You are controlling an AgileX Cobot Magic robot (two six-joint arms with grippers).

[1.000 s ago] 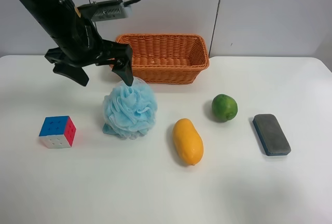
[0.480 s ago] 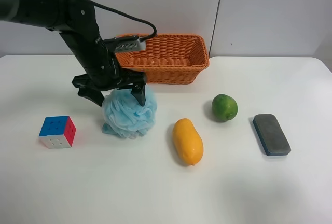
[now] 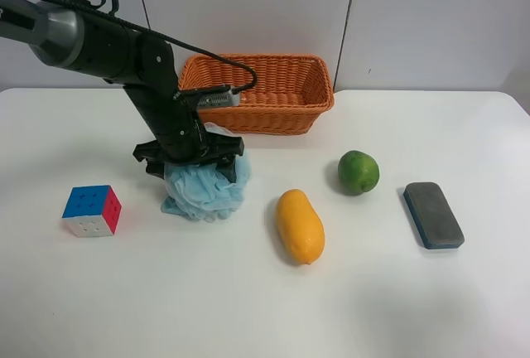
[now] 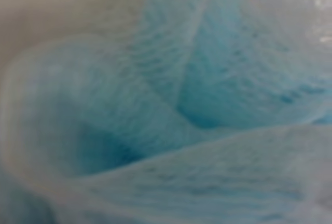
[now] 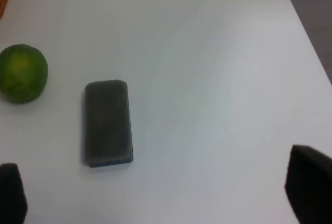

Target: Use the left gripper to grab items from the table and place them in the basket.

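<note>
The light-blue bath pouf [image 3: 203, 191] lies on the white table [image 3: 248, 308] in front of the wicker basket [image 3: 257, 113]. My left gripper [image 3: 195, 165] is pressed down into the pouf's top, with its black fingers spread open on either side of it. The left wrist view is filled with blurred blue mesh [image 4: 166, 105], and no fingers show there. The puzzle cube [image 3: 91, 210], mango [image 3: 300, 225], lime [image 3: 358, 171] and grey-blue block [image 3: 433, 214] lie on the table. My right gripper [image 5: 158, 193] is open and empty above the table near the block [image 5: 107, 123] and lime [image 5: 22, 73].
The basket stands at the table's back edge, just behind the left arm. The cube is left of the pouf in the exterior high view; the mango, lime and block are to its right. The table's edge [image 5: 306, 37] shows in the right wrist view.
The left gripper has come down from above and behind the pouf and pushed into it, squashing it flatter. The other items have not moved.
</note>
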